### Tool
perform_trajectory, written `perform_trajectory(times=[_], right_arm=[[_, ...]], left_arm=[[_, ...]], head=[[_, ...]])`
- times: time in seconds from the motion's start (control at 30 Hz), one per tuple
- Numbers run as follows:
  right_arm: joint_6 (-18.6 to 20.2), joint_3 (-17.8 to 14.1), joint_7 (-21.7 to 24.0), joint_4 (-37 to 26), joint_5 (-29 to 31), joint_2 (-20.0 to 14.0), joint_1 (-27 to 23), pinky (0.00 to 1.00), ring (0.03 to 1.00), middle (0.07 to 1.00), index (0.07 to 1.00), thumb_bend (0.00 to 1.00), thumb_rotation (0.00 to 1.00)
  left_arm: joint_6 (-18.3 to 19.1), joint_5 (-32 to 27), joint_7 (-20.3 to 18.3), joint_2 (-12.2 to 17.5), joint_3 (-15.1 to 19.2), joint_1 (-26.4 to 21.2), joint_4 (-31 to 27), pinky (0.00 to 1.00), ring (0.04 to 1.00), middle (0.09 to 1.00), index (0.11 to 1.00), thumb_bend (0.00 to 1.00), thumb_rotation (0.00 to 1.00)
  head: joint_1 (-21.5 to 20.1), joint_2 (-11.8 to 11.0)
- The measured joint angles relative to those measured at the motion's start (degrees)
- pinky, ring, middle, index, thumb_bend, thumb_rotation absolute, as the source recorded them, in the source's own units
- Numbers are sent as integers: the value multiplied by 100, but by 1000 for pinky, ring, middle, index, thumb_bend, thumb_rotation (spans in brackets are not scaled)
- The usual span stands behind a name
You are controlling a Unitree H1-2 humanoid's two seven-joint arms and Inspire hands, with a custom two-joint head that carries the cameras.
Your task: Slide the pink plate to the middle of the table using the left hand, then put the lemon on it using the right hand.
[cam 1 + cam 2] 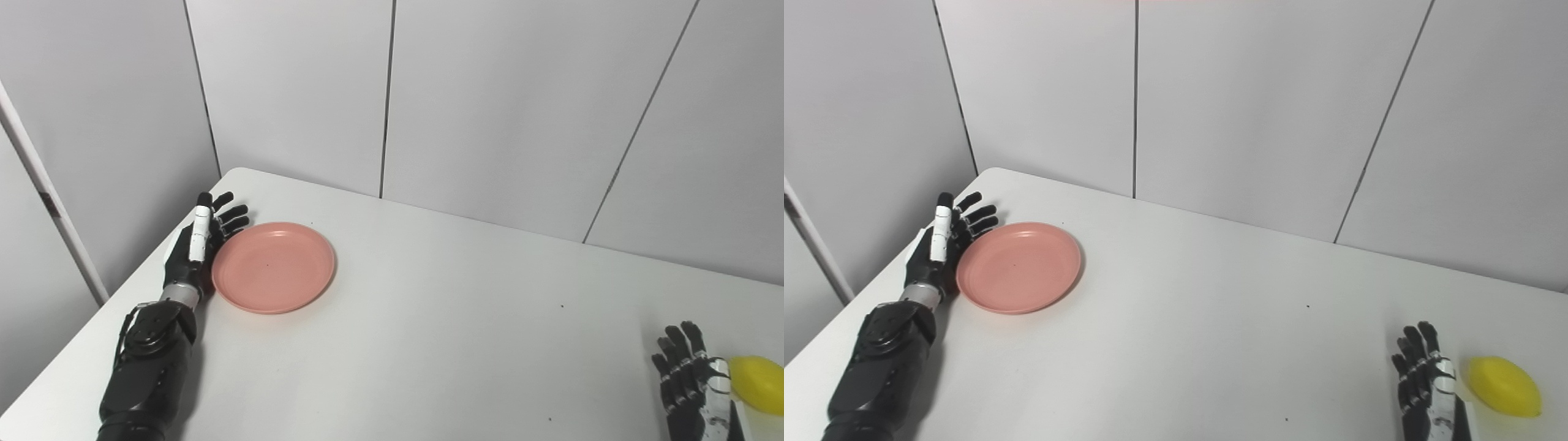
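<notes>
A pink plate lies on the white table toward its left side, with nothing on it. My left hand stands on edge against the plate's left rim, fingers straight and apart, holding nothing. A yellow lemon rests near the table's front right corner. Just left of the lemon is my right hand, open with fingers pointing away from me; whether it touches the lemon is unclear.
Grey wall panels close off the back and left of the table. The table's left edge runs close behind my left forearm. A few small dark specks mark the tabletop.
</notes>
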Motion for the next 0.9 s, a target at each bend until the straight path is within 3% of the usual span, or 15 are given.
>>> perform_trajectory(times=[0.37, 0.9], right_arm=[[0, 27, -1, -4, -1, 9, -3, 1000, 965, 942, 962, 696, 1000], [0, 37, -27, -10, -25, 13, -1, 1000, 963, 943, 959, 700, 1000]], left_arm=[[469, -67, 119, -321, -67, 73, -556, 752, 751, 752, 819, 966, 928], [1035, -68, 267, -589, -202, 313, -1371, 747, 756, 740, 793, 999, 922]], head=[[-9, 9], [0, 0]])
